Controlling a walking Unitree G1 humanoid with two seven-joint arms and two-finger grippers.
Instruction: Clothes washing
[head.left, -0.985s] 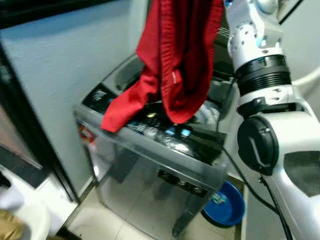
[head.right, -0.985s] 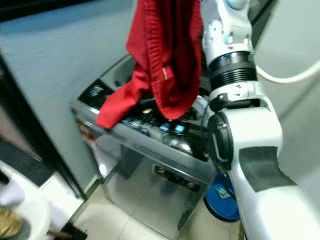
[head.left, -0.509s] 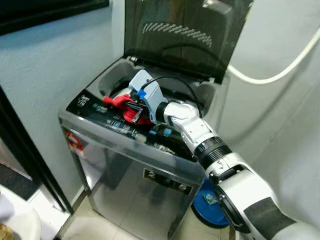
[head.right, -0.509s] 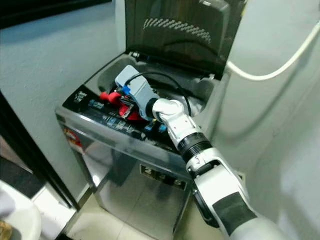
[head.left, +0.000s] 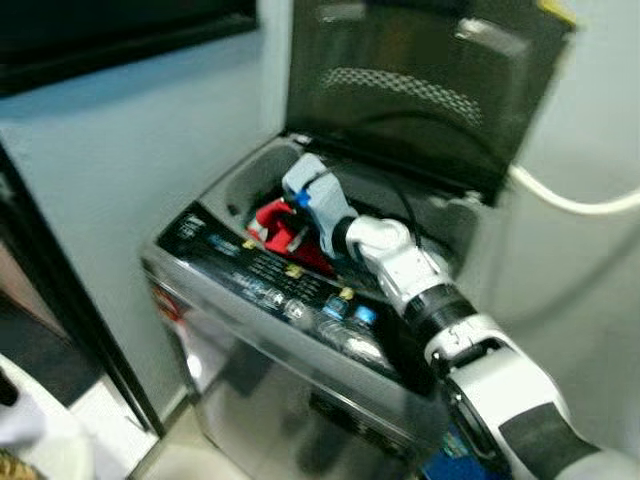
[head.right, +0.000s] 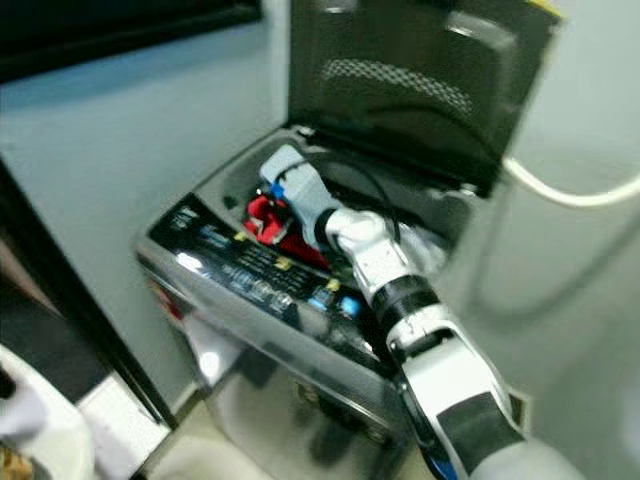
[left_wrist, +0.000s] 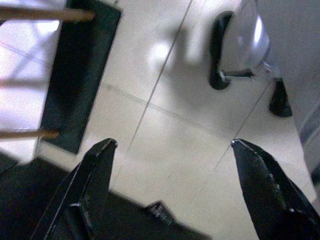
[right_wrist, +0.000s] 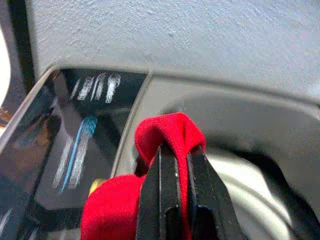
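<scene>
Red cloth, soft and ribbed, bunched in folds at the mouth of the open washer, partly over the drum rim. Pinched in a fold between the nearly closed fingers of the right gripper. Left gripper spread wide above tiled floor, holding nothing.

A second ago the red garment hung high above the washing machine; now the right gripper has apparently lowered it into the machine's opening.
</scene>
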